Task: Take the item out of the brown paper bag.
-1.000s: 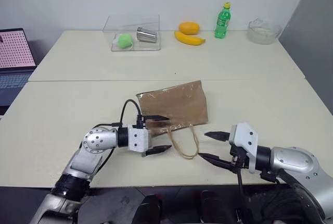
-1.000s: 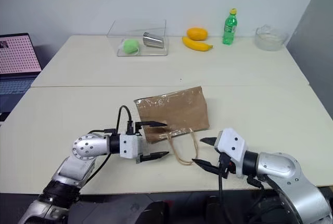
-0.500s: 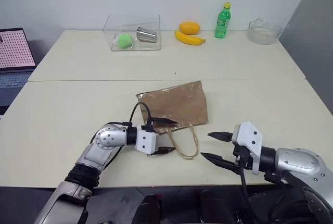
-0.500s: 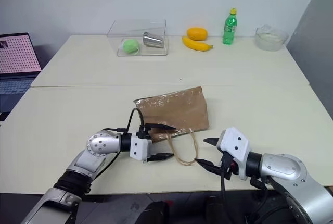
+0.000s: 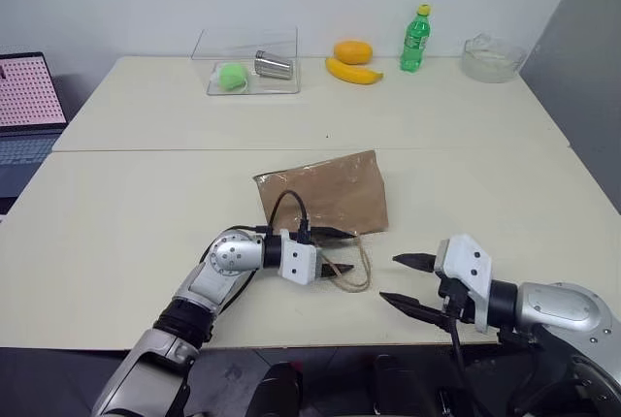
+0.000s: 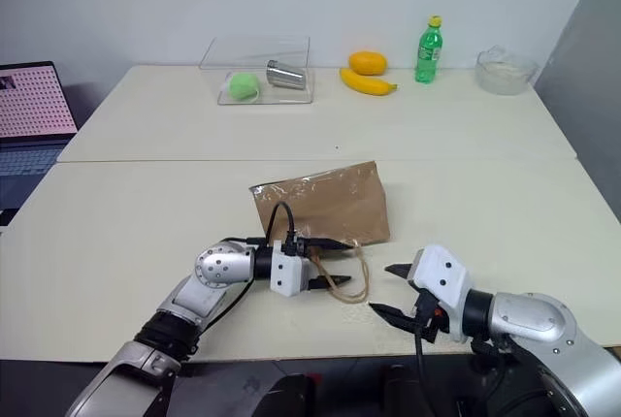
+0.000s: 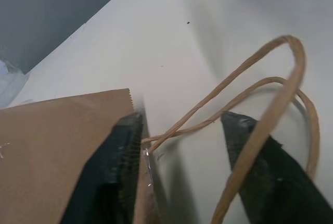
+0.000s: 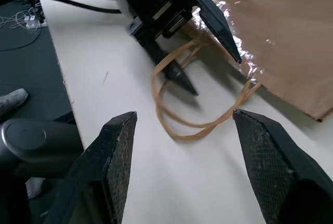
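The brown paper bag (image 5: 325,194) lies flat in the middle of the table, its mouth and tan loop handles (image 5: 354,267) toward the near edge. The item is hidden. My left gripper (image 5: 342,250) sits at the bag's mouth, pointing right. One finger (image 7: 122,161) is over the bag's edge (image 7: 62,146), the other (image 7: 260,172) is above the table past the handles (image 7: 250,94). Its jaws stand apart with the handle strands between them, not clamped. My right gripper (image 5: 390,278) hovers open, to the right of the handles (image 8: 192,125), touching nothing.
At the back stand a clear plastic box (image 5: 247,63) with a green ball (image 5: 231,75) and a metal can (image 5: 274,65), a mango (image 5: 352,51), a banana (image 5: 353,72), a green bottle (image 5: 415,39) and a glass bowl (image 5: 491,56). A laptop (image 5: 24,97) sits far left.
My left gripper has slid right to the bag's mouth and its fingers have narrowed around the handle strands. The right gripper has stayed about where it was, still open.
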Motion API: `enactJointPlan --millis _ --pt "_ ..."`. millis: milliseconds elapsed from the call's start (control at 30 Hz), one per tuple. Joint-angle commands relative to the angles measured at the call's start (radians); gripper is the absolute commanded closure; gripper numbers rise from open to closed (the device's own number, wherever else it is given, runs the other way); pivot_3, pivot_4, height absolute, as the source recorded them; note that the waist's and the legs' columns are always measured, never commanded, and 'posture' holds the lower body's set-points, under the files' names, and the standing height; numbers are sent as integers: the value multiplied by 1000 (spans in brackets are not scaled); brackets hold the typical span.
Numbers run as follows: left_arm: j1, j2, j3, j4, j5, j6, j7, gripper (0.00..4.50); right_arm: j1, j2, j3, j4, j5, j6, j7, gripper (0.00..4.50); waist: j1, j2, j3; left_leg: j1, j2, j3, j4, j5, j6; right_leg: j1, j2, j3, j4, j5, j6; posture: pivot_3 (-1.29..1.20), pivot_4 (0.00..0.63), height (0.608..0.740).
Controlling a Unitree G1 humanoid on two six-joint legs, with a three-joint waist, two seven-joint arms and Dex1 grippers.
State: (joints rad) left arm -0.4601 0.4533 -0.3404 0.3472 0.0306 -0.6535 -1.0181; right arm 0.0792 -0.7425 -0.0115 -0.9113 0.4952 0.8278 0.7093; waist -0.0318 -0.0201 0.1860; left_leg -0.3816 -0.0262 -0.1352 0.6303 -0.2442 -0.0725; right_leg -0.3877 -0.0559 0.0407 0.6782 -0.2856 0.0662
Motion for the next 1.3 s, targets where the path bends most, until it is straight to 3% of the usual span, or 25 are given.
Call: enactJointPlan --millis 33,167,367,700,800,1033,1300 --pt "-34 -11 34 -86 -83 107 2 3198 7 -7 38 -49 4 -20 -13 1406 0 0 0 0 0 0 0 0 0 0 0 0 0 0 0 0 150 740" --pt "-49 -24 61 -144 -120 236 32 4469 -19 -3 147 -4 -66 -50 -37 1406 -1 0 0 0 0 0 0 0 0 0 0 0 0 -2 4 0 150 740" --pt "-31 -19 77 -213 -135 325 43 4469 -109 31 315 126 -191 -116 -63 1406 -2 0 0 0 0 0 0 0 0 0 1 0 0 -2 4 0 150 740" --pt "-56 -9 105 -202 -133 347 45 4469 -305 191 500 420 -352 -218 -69 1406 -1 0 0 0 1 0 0 0 0 0 1 0 0 -2 3 0 150 740" --pt "-67 -11 110 -194 -132 345 47 4500 -326 211 520 488 -400 -244 -77 2028 -1 0 0 0 1 -1 0 0 0 -1 1 0 0 0 -1 0 150 740" --pt "-128 -25 131 -171 -134 360 67 4500 -321 234 511 523 -434 -257 -82 4462 -1 0 0 0 1 0 0 0 0 0 1 0 0 0 -1 0 150 740" --pt "-337 -51 224 -7 -151 423 144 4500 -308 246 522 540 -462 -253 -83 4462 -1 0 0 0 0 -1 1 0 0 0 1 0 0 0 -1 0 150 740"
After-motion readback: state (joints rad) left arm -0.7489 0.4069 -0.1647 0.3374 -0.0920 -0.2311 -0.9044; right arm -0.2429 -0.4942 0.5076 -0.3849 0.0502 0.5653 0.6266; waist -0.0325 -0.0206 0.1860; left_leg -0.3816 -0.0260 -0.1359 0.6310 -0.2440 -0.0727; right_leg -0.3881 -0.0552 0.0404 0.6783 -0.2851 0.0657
